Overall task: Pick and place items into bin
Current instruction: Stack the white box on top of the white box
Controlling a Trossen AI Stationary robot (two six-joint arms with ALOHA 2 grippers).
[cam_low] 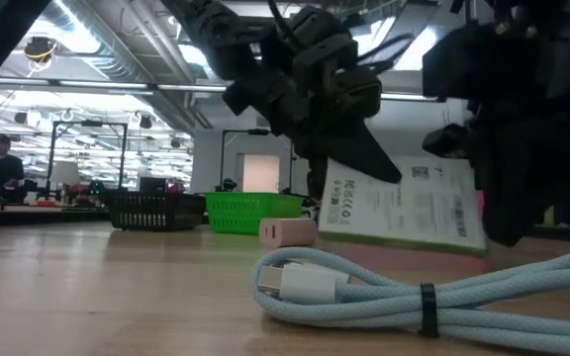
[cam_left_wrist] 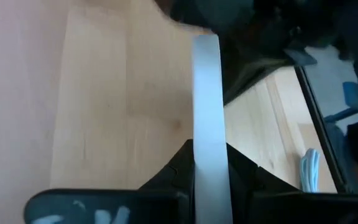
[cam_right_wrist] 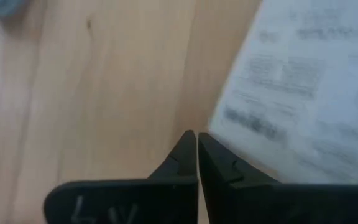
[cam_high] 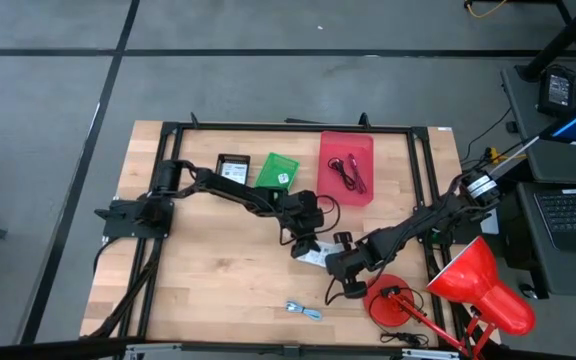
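Left arm has the white packet pinched by its edge; the bin is up-table.

Starting at the left, my left gripper (cam_high: 308, 243) sits mid-table with its fingers (cam_left_wrist: 173, 177) nipped narrow on the thin edge of the white printed packet (cam_low: 404, 211), which stands tilted with its lower edge near the table (cam_high: 198, 290). I judge the grip shallow, so I'd lift slowly and keep the wrist steady before carrying it to the red bin (cam_high: 347, 167), where the cords (cam_high: 348, 172) already lie. Just right of it, my right gripper (cam_high: 340, 270) has its fingers closed on nothing beside the packet; I'd back it away first. The pale blue cable (cam_high: 304, 311) waits near the front edge.
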